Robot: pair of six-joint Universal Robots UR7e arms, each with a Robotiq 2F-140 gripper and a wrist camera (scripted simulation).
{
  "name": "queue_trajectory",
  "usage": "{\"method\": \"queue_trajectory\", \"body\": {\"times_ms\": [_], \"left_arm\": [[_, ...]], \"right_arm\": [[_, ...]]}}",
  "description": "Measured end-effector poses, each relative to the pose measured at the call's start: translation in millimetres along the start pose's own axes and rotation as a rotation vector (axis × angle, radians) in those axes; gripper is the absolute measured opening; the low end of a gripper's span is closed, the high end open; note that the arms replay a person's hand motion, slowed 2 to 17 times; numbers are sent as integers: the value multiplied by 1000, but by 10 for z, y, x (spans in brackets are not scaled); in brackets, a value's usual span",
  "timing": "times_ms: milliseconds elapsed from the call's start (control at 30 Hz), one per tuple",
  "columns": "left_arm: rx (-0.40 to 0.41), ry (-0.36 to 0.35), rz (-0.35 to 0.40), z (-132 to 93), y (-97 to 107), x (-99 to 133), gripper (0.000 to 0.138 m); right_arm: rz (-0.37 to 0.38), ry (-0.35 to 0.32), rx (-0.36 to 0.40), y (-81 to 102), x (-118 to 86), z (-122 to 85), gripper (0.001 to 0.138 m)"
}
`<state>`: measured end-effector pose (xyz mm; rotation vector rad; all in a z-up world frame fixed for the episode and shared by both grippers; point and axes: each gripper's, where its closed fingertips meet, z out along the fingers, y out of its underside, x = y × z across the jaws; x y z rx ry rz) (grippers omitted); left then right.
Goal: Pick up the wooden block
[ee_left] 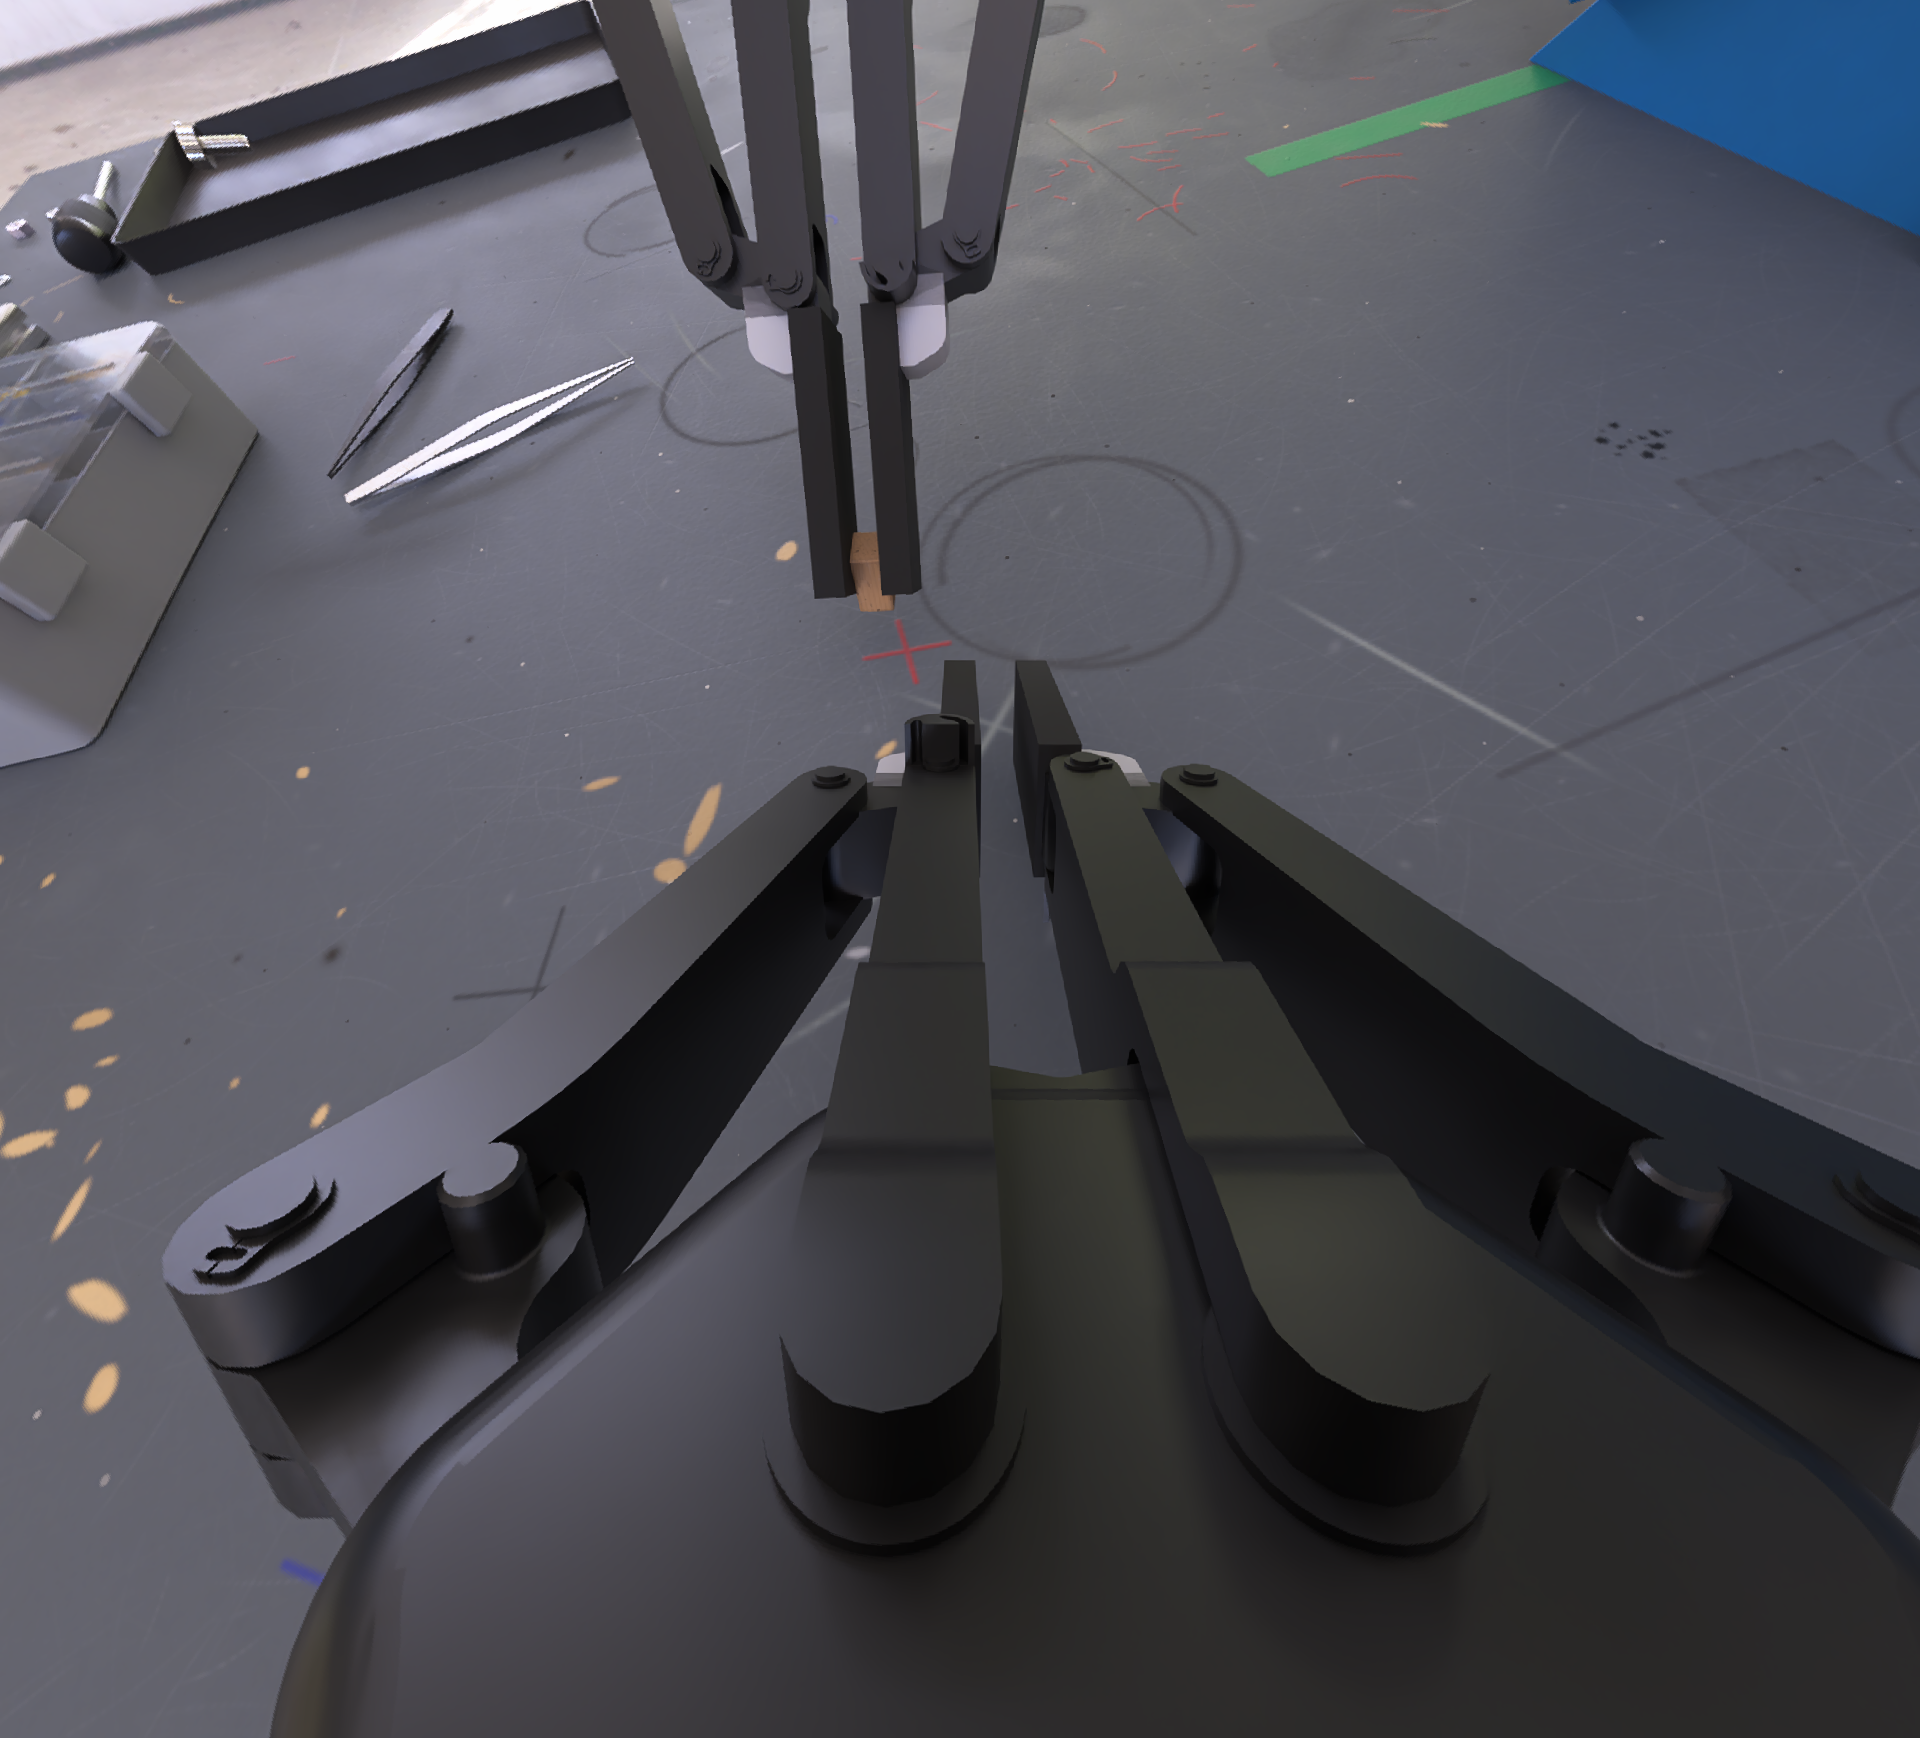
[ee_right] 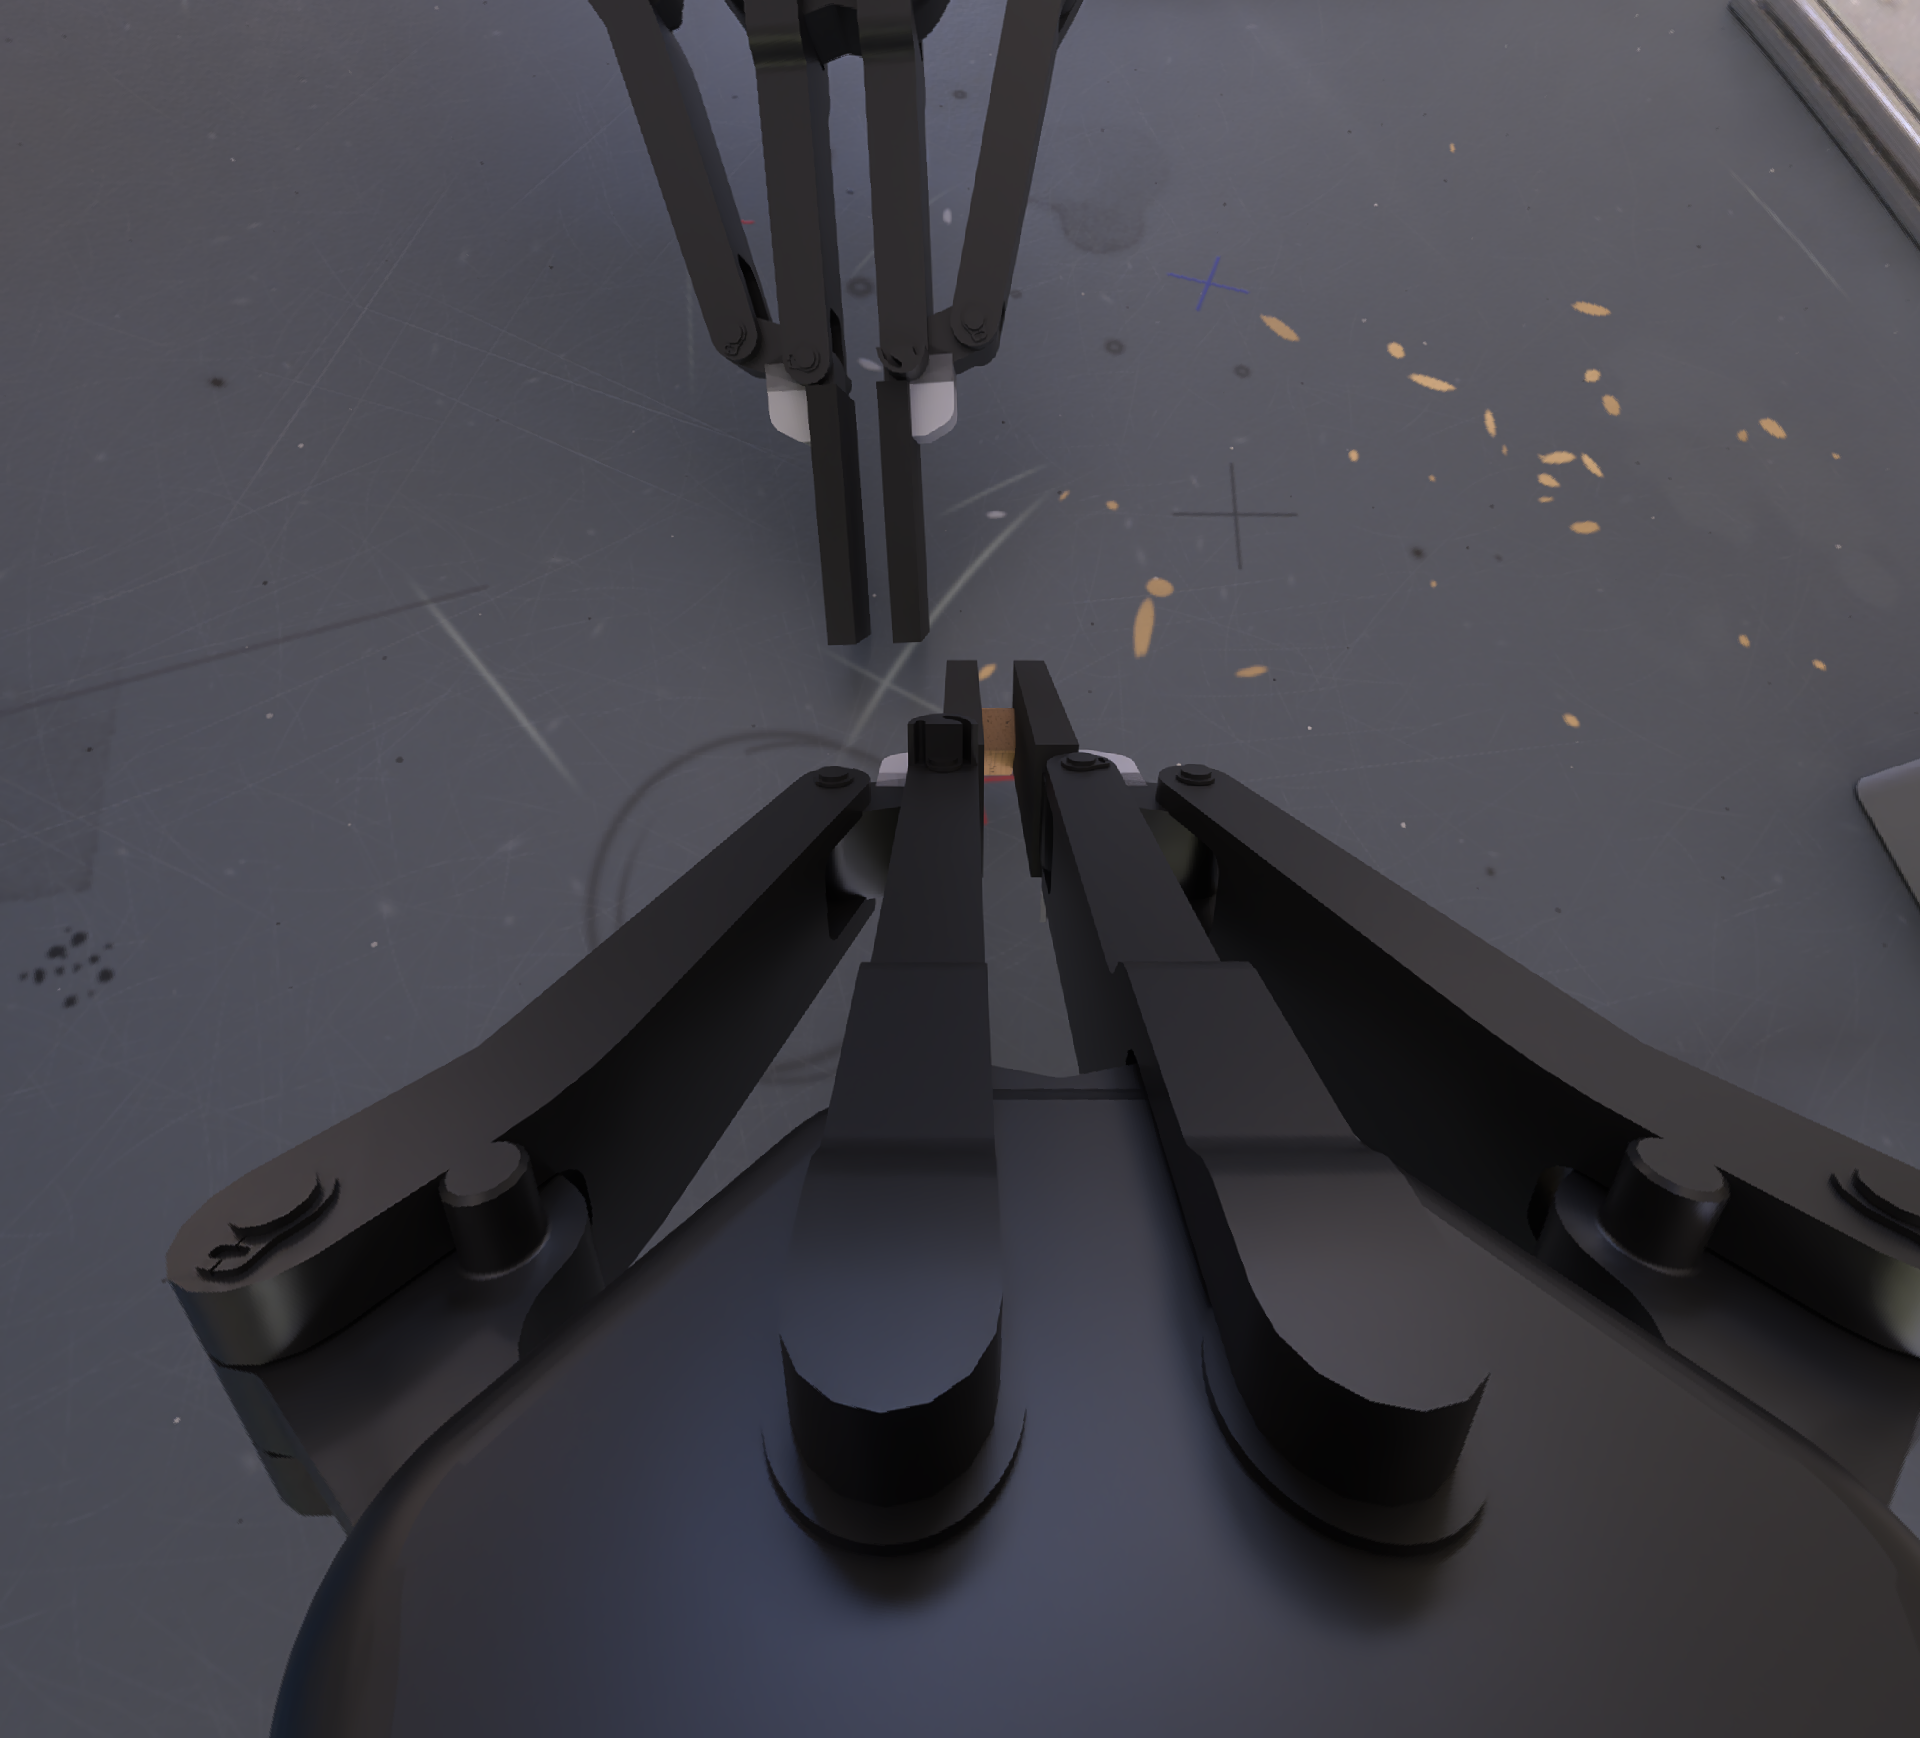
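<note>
The wooden block [ee_left: 871, 571] is small and tan. It is gripped between the fingertips of my right gripper [ee_left: 868, 592], which comes down from the top of the left wrist view. The block's lower end sticks out just below the tips, close over a red cross [ee_left: 906, 649] on the grey table. In the right wrist view the block [ee_right: 1000, 738] shows in the narrow gap of the right gripper [ee_right: 997, 670]. My left gripper [ee_left: 997, 668] is closed to a thin gap with nothing in it, just short of the block. It also shows in the right wrist view [ee_right: 878, 639].
A black tray [ee_left: 364, 140], silver tweezers [ee_left: 488, 431], black tweezers [ee_left: 395, 389], a black knob [ee_left: 88, 234] and a grey stand [ee_left: 94, 483] lie to the left. A blue box [ee_left: 1766, 26] and green tape [ee_left: 1403, 119] are at the right. A metal rail [ee_right: 1829, 57] lies near the table edge.
</note>
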<state>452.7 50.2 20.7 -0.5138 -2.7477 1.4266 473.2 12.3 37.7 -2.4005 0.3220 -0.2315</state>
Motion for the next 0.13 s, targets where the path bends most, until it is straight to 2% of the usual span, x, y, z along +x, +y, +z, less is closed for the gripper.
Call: {"method": "queue_trajectory", "body": {"times_ms": [133], "left_arm": [[-6, 3, -1, 5, 10, 3, 9]], "right_arm": [[6, 3, -4, -10, -14, 5, 9]]}}
